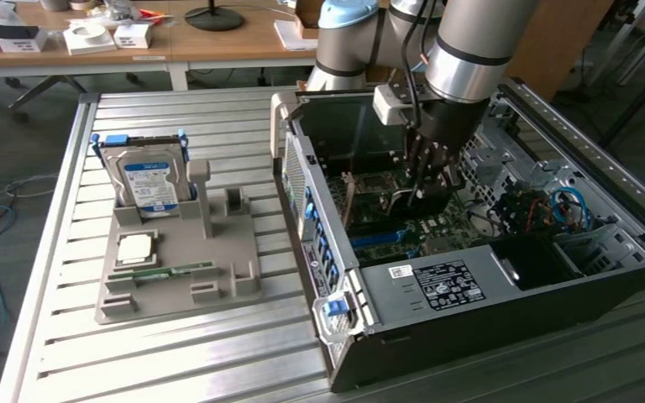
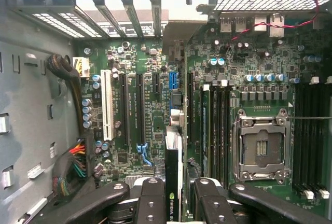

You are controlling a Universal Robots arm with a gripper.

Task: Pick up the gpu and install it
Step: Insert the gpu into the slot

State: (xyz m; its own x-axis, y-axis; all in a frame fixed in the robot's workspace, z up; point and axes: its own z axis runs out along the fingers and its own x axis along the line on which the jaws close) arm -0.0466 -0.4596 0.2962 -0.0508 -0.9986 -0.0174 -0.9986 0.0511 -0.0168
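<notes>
Tool (image 2: 179,199) clasps gpu (image 2: 174,157) edge-on inside computer case (image 1: 524,329), above motherboard (image 2: 259,63).

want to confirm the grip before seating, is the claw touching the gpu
Touching. The wrist view shows the gpu edge-on between the fingers of the claw, which sit flush against its faces with no gap.

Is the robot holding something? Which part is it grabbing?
Yes. Its fingers pinch the gpu, a thin card, on both flat faces along the edge facing away from the motherboard.
</notes>
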